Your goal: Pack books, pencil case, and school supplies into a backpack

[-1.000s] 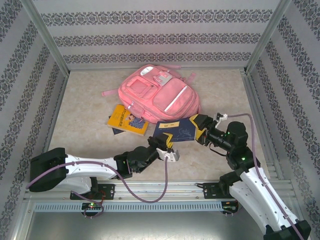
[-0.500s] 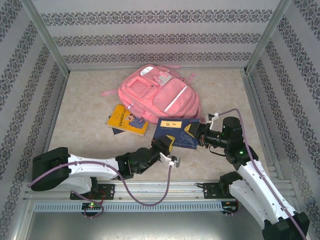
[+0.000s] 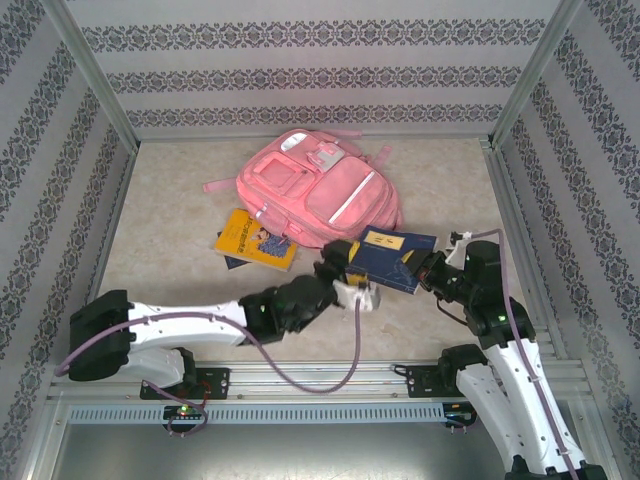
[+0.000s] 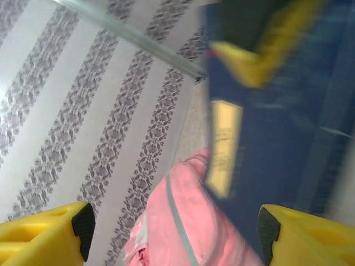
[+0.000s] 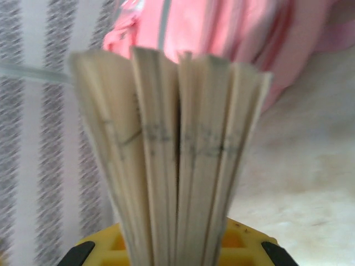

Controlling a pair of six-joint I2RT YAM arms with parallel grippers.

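The pink backpack [image 3: 325, 190] lies at the back middle of the table, with its fabric also in the left wrist view [image 4: 188, 221] and behind the pages in the right wrist view [image 5: 233, 33]. A navy book [image 3: 392, 255] hangs tilted just in front of the backpack's right corner. My right gripper [image 3: 416, 268] is shut on its right end, and the fanned page edges [image 5: 172, 155] stand up from my right gripper [image 5: 175, 252]. My left gripper [image 3: 345, 262] is open at the book's left end. Its fingers [image 4: 55, 230] stand wide apart beside the navy cover [image 4: 277, 122]. A yellow book [image 3: 255, 240] lies to the backpack's front left.
A dark book [image 3: 231, 262] pokes out from under the yellow one. Patterned walls close in the table at the back and on both sides, with metal posts in the corners. Bare tabletop [image 3: 160, 230] lies to the left of the books.
My left gripper has opened and let go of the navy book. My right gripper has shut on the book, which now sits further right.
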